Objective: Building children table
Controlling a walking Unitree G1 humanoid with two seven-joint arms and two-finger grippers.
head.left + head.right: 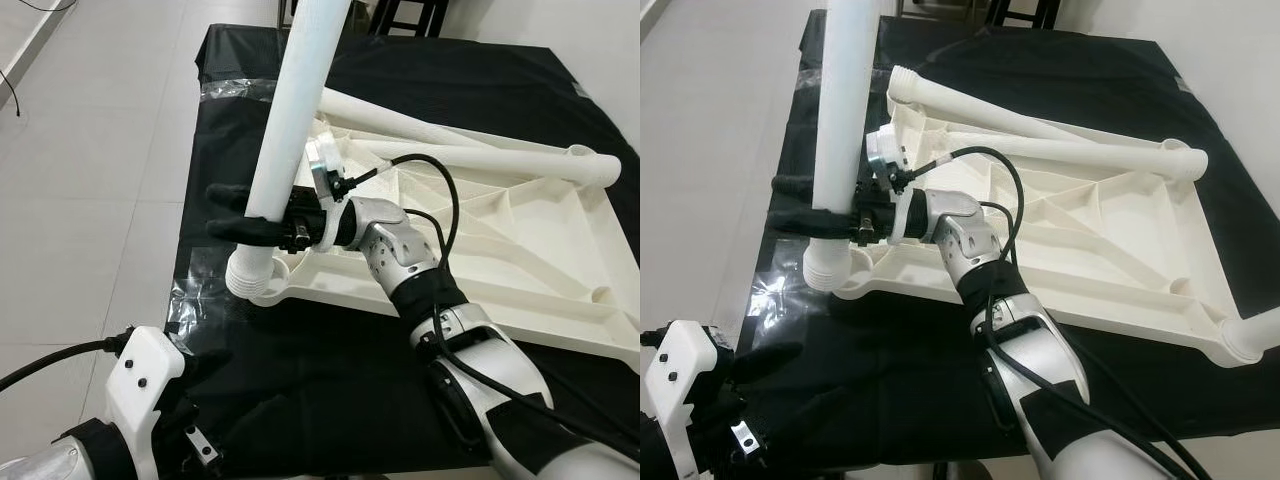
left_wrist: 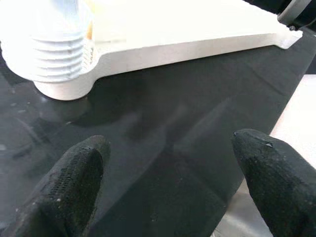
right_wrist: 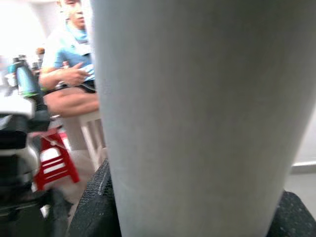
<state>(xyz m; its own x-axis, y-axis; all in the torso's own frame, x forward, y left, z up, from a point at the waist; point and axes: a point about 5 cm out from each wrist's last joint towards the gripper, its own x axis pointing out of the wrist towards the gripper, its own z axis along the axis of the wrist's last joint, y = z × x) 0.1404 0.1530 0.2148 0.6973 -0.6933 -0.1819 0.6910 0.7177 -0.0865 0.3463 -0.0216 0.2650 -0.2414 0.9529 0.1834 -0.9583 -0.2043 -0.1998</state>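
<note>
Upright, long white plastic table leg (image 1: 290, 120) clamped in right gripper (image 1: 240, 212), threaded end over corner socket of overturned white plastic tabletop (image 1: 500, 250), probably for screwing in; left gripper (image 2: 168, 182) spread, idle.

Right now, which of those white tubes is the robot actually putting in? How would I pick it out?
Find the black-covered table with the upside-down white tabletop on it. At its near left corner socket one white leg stands almost upright, threaded end down, clamped by the right gripper. Of the other three legs, two lie flat across the tabletop and one stands in the near right corner socket.
</note>
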